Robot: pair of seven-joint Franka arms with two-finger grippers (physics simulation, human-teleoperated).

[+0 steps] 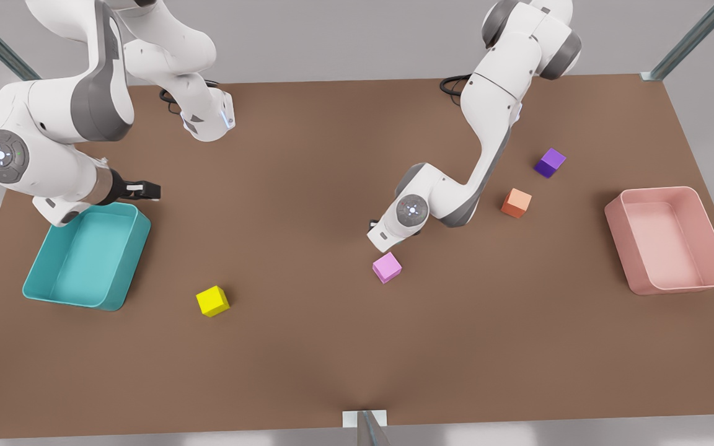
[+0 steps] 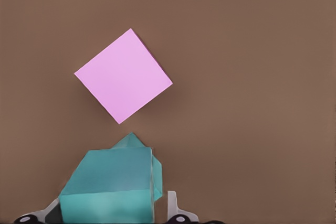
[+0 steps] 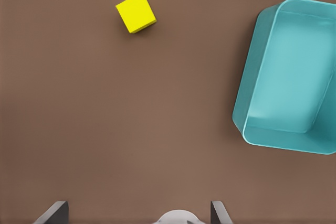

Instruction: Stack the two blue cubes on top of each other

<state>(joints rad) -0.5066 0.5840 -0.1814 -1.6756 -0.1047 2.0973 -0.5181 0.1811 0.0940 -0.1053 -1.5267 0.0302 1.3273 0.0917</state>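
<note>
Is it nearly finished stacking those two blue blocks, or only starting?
Nearly finished, it seems. Done: both cubes are together beside the pink cube. In hand: the left gripper is around the upper blue cube, which sits over the lower blue cube, only a corner peeking out. Left: letting go and backing away, if the stack is seated. The right gripper waits open by the teal bin.

The arm's wrist hides the left gripper and both blue cubes [image 2: 113, 182] from the front — one cube mostly masks the other.
</note>
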